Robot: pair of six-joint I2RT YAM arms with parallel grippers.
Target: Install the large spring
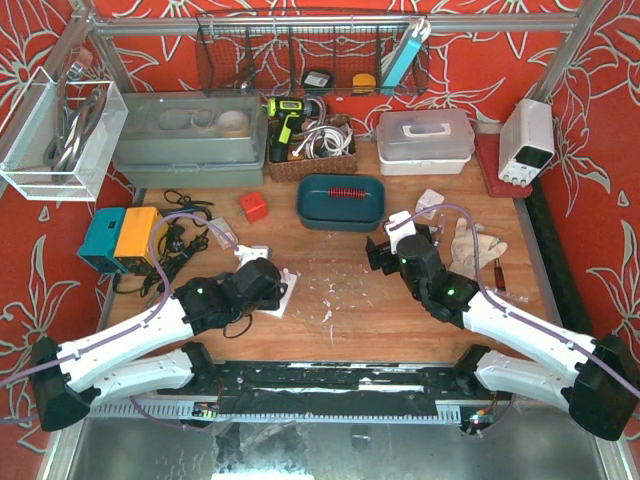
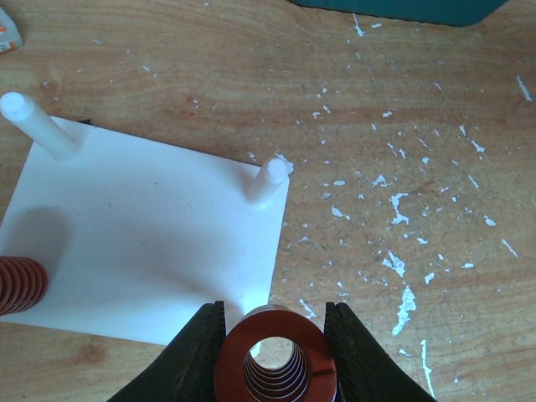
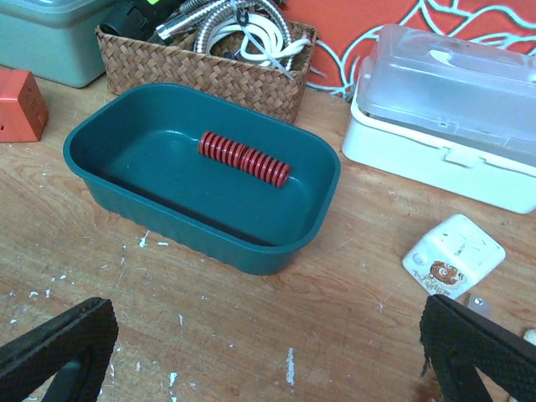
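Observation:
My left gripper (image 2: 275, 352) is shut on a large red spring (image 2: 276, 356), seen end-on, held over the near right corner of a white base plate (image 2: 151, 243). The plate has two bare white pegs, one at the far left (image 2: 33, 126) and one at the far right (image 2: 268, 178), and another red spring (image 2: 18, 285) stands at its near left. In the top view the left gripper (image 1: 268, 285) sits over the plate (image 1: 285, 290). My right gripper (image 3: 268, 352) is open and empty in front of a teal tray (image 3: 276, 243) holding a long thin red spring (image 3: 243, 157).
A wicker basket (image 3: 209, 71) of cables and a white lidded box (image 3: 452, 126) stand behind the tray. A red block (image 1: 254, 206), a small white box (image 3: 452, 255), a glove (image 1: 470, 245), a power supply (image 1: 527, 140) and a blue-orange device (image 1: 120, 238) lie around.

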